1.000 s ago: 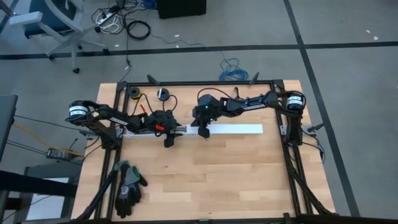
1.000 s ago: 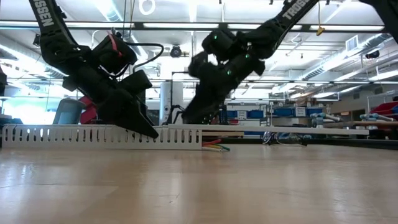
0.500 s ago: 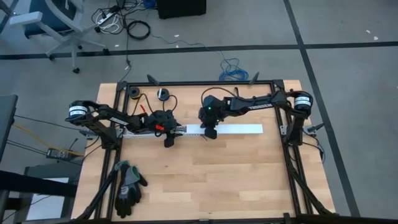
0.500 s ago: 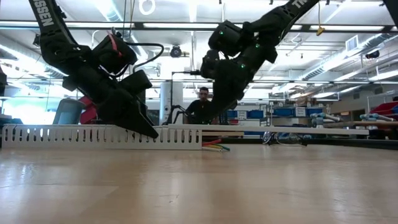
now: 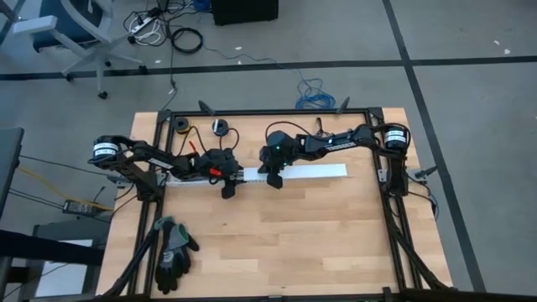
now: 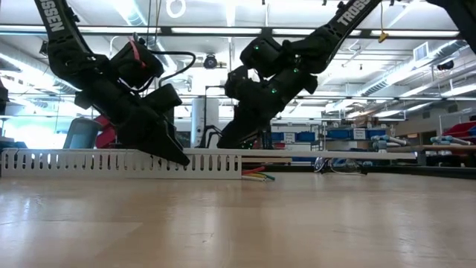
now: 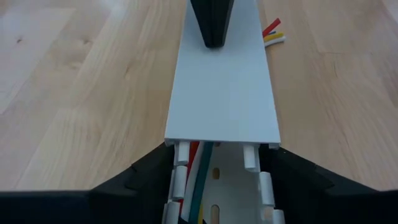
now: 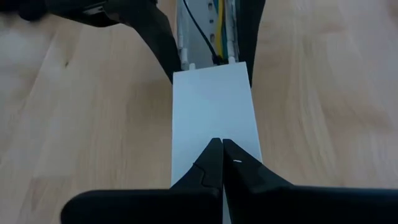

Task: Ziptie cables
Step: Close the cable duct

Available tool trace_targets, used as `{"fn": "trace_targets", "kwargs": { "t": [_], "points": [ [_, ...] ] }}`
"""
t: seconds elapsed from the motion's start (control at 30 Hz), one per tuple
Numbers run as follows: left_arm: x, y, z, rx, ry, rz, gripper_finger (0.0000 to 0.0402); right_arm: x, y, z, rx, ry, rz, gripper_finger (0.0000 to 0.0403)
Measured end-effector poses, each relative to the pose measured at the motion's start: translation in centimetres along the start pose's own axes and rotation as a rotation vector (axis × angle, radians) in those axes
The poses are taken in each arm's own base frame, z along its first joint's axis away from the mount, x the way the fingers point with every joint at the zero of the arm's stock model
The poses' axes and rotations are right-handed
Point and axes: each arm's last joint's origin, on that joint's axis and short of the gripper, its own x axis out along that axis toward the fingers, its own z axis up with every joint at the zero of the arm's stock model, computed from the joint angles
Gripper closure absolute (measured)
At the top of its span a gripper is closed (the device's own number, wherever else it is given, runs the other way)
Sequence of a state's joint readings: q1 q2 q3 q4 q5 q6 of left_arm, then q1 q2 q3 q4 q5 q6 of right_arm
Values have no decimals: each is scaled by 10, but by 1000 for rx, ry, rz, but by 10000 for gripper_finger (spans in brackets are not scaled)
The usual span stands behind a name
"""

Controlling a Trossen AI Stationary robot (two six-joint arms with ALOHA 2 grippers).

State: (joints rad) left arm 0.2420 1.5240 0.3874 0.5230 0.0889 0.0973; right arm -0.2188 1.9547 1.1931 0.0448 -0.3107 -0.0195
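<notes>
Two dark grippers meet over one long white slotted plastic cable channel (image 5: 205,178) lying across the far half of the pale wooden table (image 5: 336,235). The left gripper (image 7: 216,171) has its fingers (image 7: 146,171) spread wide, one on each outer wall of the channel, right where a flat white plastic cover strip (image 7: 224,93) ends – whether they actually press the walls cannot be told. Between those fingers the channel is uncovered, and the cables (image 7: 198,186) – thin wires, red, white, dark green and yellow – run along its floor and pass under the cover. Their loose red, yellow and white tips (image 7: 272,33) stick out beside the cover strip, beyond the right gripper's tip.

The right gripper (image 8: 222,152) has its fingers pinched together with nothing between them, the joined tip resting on top of the cover strip, a short way from the strip's end. In the high view, a pair of dark work gloves (image 5: 174,252) lies well apart from both grippers, near the table's front left corner.
</notes>
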Motion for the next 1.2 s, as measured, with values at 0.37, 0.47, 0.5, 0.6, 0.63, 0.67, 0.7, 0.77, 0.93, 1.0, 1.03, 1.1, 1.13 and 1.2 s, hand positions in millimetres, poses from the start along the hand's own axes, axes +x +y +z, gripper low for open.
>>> {"fn": "trace_targets", "kwargs": {
  "t": [0.37,0.47,0.5,0.6,0.63,0.67,0.7,0.77,0.93,1.0,1.03,1.1,1.13,1.2],
  "points": [
    [0,0,0,-4,-3,2,141,0,0,0,1,1,0,403],
    [0,0,0,-4,0,1,136,0,0,0,2,1,0,403],
    [0,0,0,-4,1,1,136,0,0,0,3,1,0,403],
    [0,0,0,-3,0,1,136,0,-1,0,18,1,-1,403],
    [0,0,0,-1,0,1,136,0,-1,0,19,2,-1,403],
    [0,0,0,0,0,0,136,0,-1,0,20,2,-1,403],
    [0,0,0,0,-1,-4,136,0,-1,0,21,3,-1,403],
    [-1,-1,-3,-2,-15,-17,136,-1,-1,0,28,3,0,403],
    [-14,-4,-17,-40,-85,-25,136,-1,-1,-1,30,4,3,403],
    [-22,-5,-22,-58,-124,-16,135,-1,-2,-1,31,5,2,403],
    [-25,-5,-24,-65,-147,-10,136,-1,-2,-1,31,5,1,403],
    [-30,-6,-28,-65,-180,-5,135,-1,-2,-1,32,6,0,403],
    [-32,-6,-28,-63,-192,-4,136,-1,-2,-1,32,6,0,403],
    [-34,-7,-32,-64,-188,-3,135,-1,-2,-1,34,6,0,403]
  ]
}}
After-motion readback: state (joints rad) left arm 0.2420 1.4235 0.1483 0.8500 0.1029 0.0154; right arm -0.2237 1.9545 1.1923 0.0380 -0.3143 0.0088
